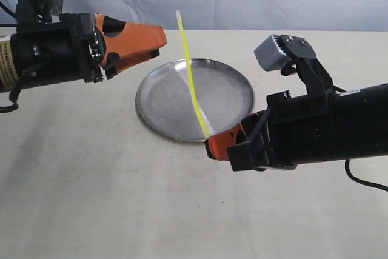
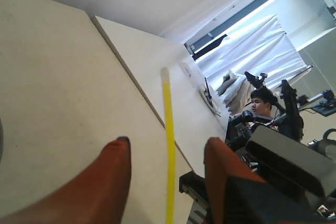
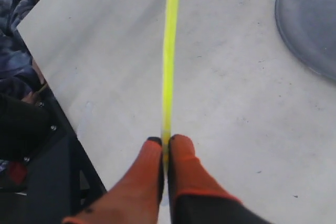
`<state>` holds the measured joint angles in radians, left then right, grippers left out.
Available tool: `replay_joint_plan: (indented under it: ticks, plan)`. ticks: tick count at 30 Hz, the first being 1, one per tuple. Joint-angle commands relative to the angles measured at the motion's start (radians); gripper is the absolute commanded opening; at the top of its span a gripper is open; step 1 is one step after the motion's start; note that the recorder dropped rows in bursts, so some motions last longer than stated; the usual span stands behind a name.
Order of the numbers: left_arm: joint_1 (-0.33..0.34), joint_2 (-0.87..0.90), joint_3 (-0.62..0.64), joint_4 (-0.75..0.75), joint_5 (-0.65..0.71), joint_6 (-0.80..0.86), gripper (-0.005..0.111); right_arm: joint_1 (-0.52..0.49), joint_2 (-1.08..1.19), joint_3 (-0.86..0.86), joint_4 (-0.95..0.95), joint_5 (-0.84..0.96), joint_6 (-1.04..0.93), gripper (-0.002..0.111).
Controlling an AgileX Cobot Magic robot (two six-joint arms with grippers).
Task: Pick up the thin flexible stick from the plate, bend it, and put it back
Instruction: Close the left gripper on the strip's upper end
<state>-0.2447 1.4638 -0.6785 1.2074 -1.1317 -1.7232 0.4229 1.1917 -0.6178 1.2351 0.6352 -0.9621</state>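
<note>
One right end effector (image 1: 210, 144), held tilted, pinches stick (image 1: 190, 74).

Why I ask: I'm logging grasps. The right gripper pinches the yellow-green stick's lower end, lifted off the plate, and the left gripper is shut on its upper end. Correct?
Not quite. The left gripper is open: the left wrist view shows its fingers spread wide, not gripping the stick. The rest holds: the right gripper is shut on the stick's lower end, lifted off the plate.
</note>
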Motion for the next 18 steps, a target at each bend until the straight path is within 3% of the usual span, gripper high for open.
replay_joint_plan:
  ticks: [1, 7, 12, 14, 18]
  plan:
    - [-0.061, 0.002, -0.006, -0.073, 0.042, 0.007, 0.044, -0.002, 0.010, 0.004, 0.026, 0.030, -0.041, -0.001]
    - [-0.168, 0.024, -0.031, -0.101, 0.105, 0.060, 0.044, -0.002, 0.010, 0.004, 0.057, 0.086, -0.081, -0.001]
    - [-0.186, 0.033, -0.054, -0.109, 0.140, 0.060, 0.042, -0.002, 0.010, 0.004, 0.056, 0.118, -0.082, -0.001]
    - [-0.186, 0.033, -0.062, -0.109, 0.140, 0.060, 0.033, -0.002, 0.010, 0.004, 0.050, 0.120, -0.082, -0.001]
    - [-0.186, 0.033, -0.076, -0.062, 0.140, 0.073, 0.000, -0.002, 0.010, 0.004, 0.050, 0.118, -0.082, -0.001]
